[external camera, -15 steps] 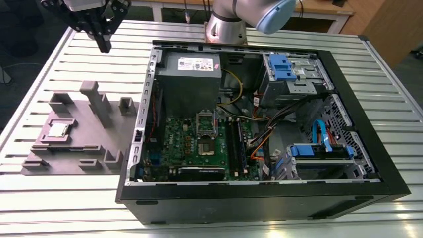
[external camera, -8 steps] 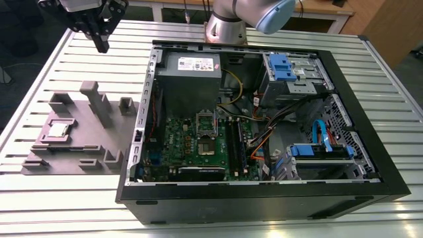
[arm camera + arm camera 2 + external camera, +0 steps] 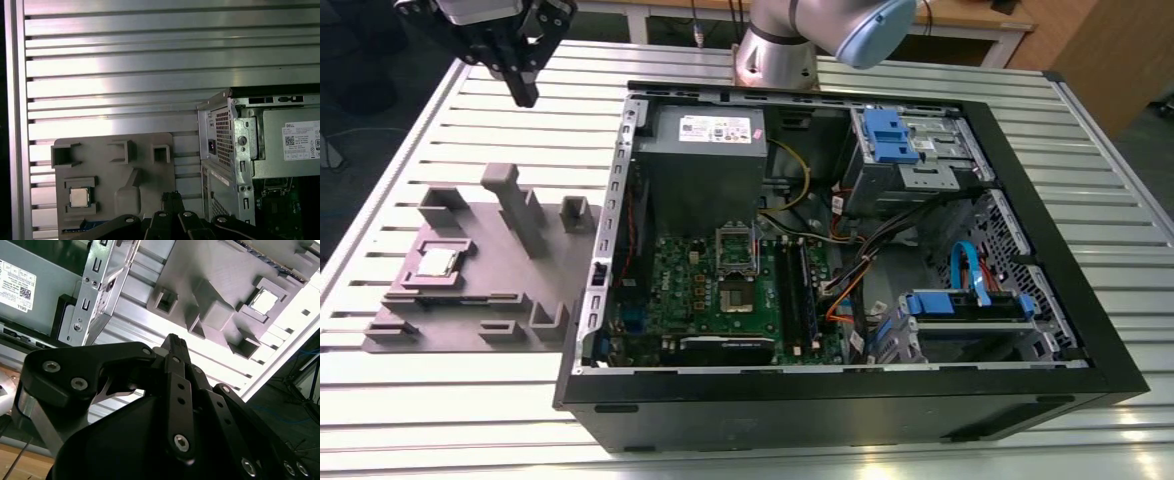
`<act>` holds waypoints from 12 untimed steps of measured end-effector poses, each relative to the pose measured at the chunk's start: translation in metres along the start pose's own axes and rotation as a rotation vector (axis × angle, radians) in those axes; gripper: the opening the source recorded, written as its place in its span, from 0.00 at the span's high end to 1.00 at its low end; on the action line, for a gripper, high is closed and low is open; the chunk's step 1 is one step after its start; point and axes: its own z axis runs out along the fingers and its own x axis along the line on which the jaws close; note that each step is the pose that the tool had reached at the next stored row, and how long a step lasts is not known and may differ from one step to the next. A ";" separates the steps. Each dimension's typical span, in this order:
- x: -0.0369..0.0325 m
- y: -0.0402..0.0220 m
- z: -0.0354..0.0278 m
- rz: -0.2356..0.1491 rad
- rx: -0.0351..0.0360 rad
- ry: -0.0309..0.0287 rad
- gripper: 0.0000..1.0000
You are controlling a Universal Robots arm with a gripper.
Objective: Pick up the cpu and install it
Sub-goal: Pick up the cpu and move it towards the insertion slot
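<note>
Hand: the hand (image 3: 524, 97) hangs above the tabletop (image 3: 454, 400), off the case's far corner on the exterior view's left. Its fingers are pressed together with nothing between them.
Cpu: the cpu (image 3: 440, 262) lies flat, silvery top up, in a square pocket of the grey holder (image 3: 500, 290), well apart from the hand.
Holder: it rests on the tabletop just beside the open black computer case (image 3: 1067, 300), on the exterior view's left.
Socket: the socket (image 3: 738, 297) sits on the green board inside the case, dark centre showing.
</note>
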 end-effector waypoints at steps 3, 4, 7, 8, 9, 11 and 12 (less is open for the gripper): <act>0.0007 0.0000 0.0001 0.000 0.0001 0.0001 0.90; 0.0009 -0.0001 0.0001 0.000 0.0001 0.0001 0.90; 0.0017 -0.0001 0.0003 0.000 0.0000 0.0001 0.90; 0.0021 -0.0002 0.0004 0.000 0.0001 0.0000 0.90; 0.0025 -0.0002 0.0005 0.000 0.0000 0.0000 0.90; 0.0034 -0.0003 0.0006 0.000 0.0000 0.0001 0.90; 0.0038 -0.0003 0.0007 0.000 0.0000 0.0000 0.90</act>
